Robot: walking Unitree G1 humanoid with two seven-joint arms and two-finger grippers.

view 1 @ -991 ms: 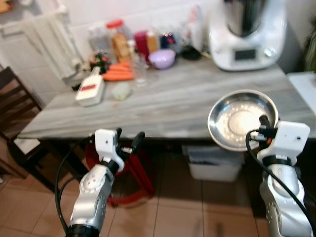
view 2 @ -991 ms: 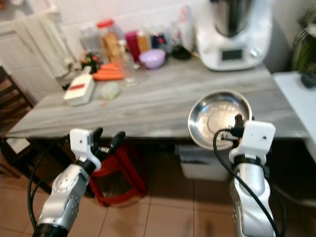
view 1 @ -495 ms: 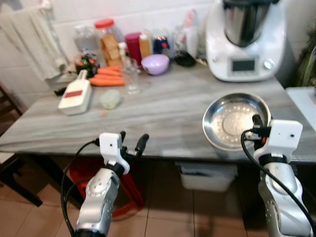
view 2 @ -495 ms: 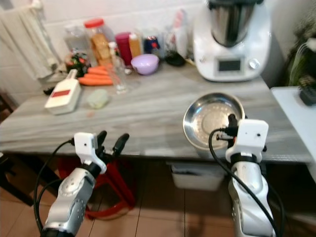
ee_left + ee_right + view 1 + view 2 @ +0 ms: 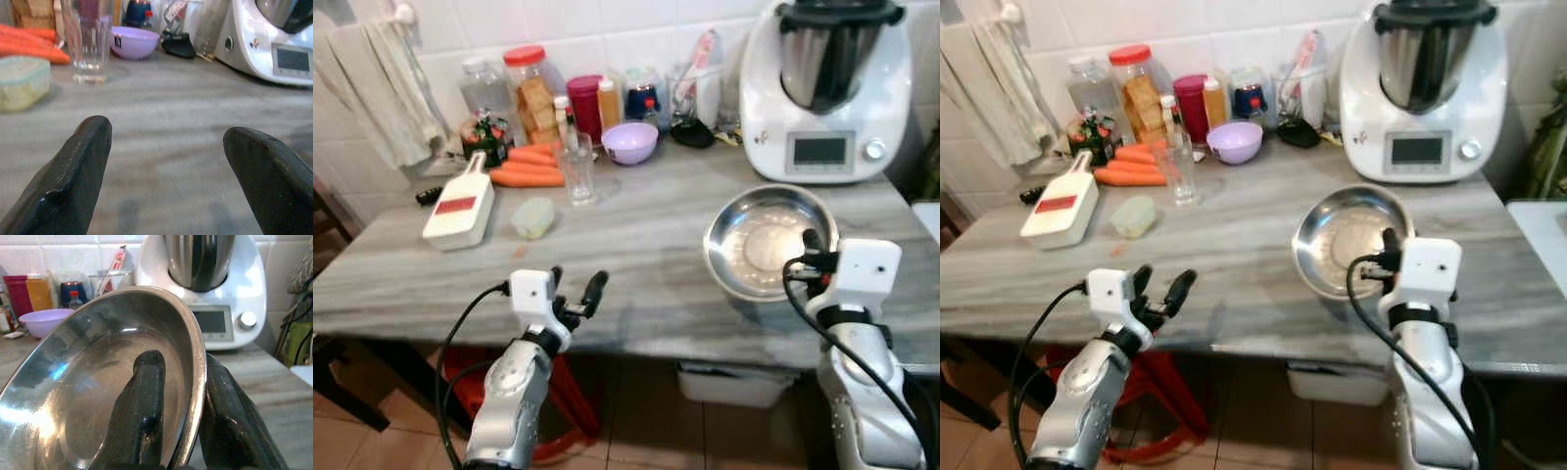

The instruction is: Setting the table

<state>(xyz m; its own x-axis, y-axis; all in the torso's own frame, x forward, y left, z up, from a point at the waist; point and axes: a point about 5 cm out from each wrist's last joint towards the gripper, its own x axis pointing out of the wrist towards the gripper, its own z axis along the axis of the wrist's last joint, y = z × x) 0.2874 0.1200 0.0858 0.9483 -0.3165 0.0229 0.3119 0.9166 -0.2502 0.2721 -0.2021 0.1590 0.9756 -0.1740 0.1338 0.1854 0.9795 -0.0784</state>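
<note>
We find the right gripper (image 5: 809, 253) pinching the rim of the steel bowl (image 5: 759, 240): in the right wrist view one finger (image 5: 142, 416) lies inside the bowl (image 5: 98, 382) against its inner wall, the other outside, the rim clamped between them. We judge this rim grip to be chosen because the bowl is too wide for the fingers to span. The bowl hangs tilted, its far edge ahead of the fingertips and over the grey worktop (image 5: 636, 235); whether its underside touches the worktop we cannot tell. We take the step in hand to be carrying the bowl to a free spot on the worktop and setting it down.

The left gripper (image 5: 576, 290) hovers at the near worktop edge, its fingers (image 5: 80, 161) spread wide with nothing between them. Ahead of them lies a bare stretch of worktop; beyond that stand a glass (image 5: 88, 39), a small lidded tub (image 5: 19, 81), carrots (image 5: 529, 166) and a purple bowl (image 5: 630, 142). We judge this arm to be held ready rather than at work.

A white kitchen machine (image 5: 827, 88) stands well beyond the right fingertips, against the tiled wall. A white slicer (image 5: 460, 208) lies further off from the left fingers.

Risk noted: a rim pinch on smooth steel may let the bowl swing or slip on release.
</note>
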